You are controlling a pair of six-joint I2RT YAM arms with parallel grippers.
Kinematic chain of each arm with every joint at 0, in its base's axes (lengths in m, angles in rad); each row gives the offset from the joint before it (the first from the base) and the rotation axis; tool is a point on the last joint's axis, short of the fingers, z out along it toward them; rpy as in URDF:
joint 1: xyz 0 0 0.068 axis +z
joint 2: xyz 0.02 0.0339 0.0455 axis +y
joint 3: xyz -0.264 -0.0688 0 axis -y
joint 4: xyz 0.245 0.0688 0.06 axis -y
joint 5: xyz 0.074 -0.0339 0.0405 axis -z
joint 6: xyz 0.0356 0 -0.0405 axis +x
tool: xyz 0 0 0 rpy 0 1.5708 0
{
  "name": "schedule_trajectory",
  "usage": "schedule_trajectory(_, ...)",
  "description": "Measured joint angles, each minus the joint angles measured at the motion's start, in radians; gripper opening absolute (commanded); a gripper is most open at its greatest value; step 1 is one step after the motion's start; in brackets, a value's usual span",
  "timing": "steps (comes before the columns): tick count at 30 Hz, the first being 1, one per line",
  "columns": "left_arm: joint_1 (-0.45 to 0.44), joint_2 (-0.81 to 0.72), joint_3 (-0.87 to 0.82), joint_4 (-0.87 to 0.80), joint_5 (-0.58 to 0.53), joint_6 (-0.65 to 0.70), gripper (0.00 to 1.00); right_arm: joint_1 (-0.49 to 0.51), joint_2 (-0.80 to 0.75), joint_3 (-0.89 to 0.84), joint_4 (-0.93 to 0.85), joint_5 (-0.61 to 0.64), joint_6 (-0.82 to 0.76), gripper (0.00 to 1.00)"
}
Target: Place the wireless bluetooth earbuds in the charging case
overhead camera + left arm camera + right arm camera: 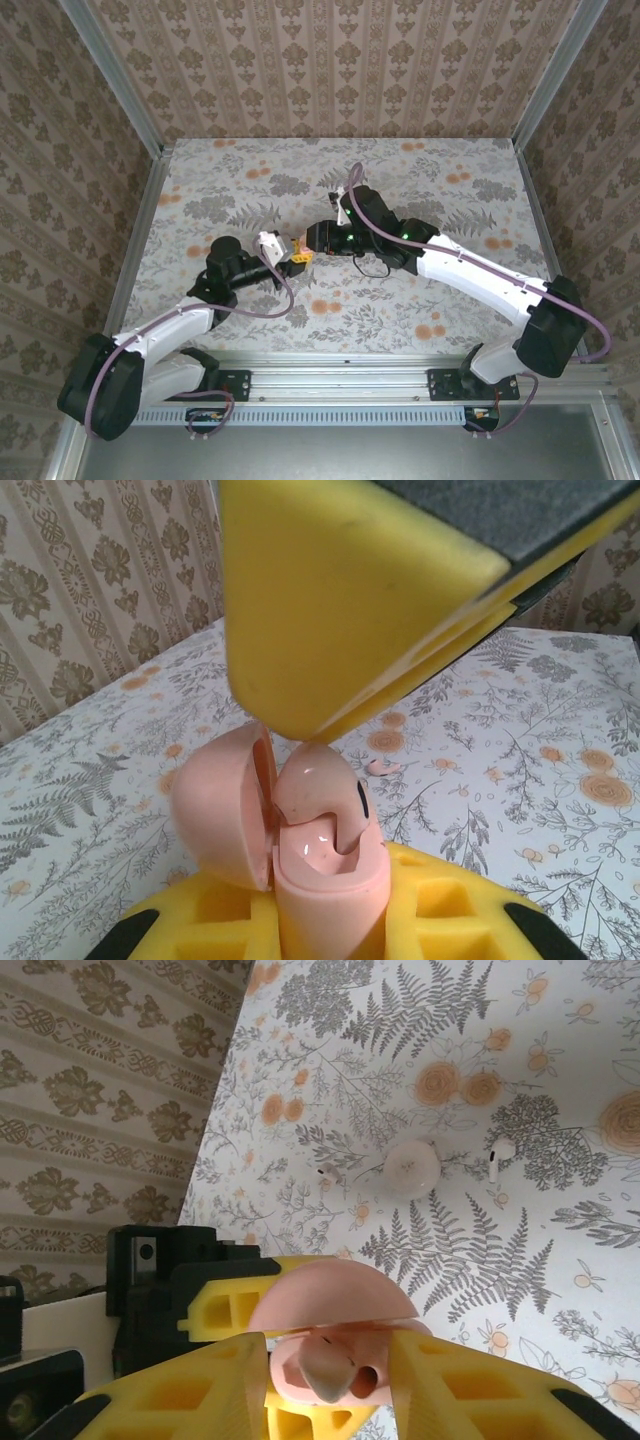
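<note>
The left gripper (pixel 325 920) has its two yellow fingers (pixel 200 915) squeezed tight on a pink case (pixel 335 885) that stands up close and near, with its round lid (pixel 215 805) open and leaning to the left. A pink earbud (pixel 318 798) sits partly inside the case and pokes out of the top, and a big yellow finger (pixel 330 600) hangs over it with its tip right at the earbud. Farther away a small pink thing (pixel 383 768) lies on the flowery table (pixel 520 780), and a patterned wall (pixel 90 590) stands at the far left.
</note>
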Motion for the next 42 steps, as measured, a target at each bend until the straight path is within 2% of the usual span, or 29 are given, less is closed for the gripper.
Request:
schedule_trajectory(17,0.000,-0.002,0.000,-0.002,-0.007,0.008,0.14,0.000,0.024,0.003,0.043,-0.074,-0.001,0.33)
schedule_trajectory(26,0.000,-0.004,0.000,-0.002,-0.011,0.007,0.14,0.000,0.021,0.014,0.026,-0.072,-0.019,0.34)
schedule_trajectory(34,0.000,0.019,-0.012,0.022,-0.036,-0.014,0.14,-0.029,-0.037,0.045,-0.132,-0.048,-0.078,0.34)
schedule_trajectory(42,0.000,0.057,-0.021,0.024,-0.041,-0.031,0.14,-0.133,-0.093,0.125,-0.432,-0.033,-0.245,0.35)
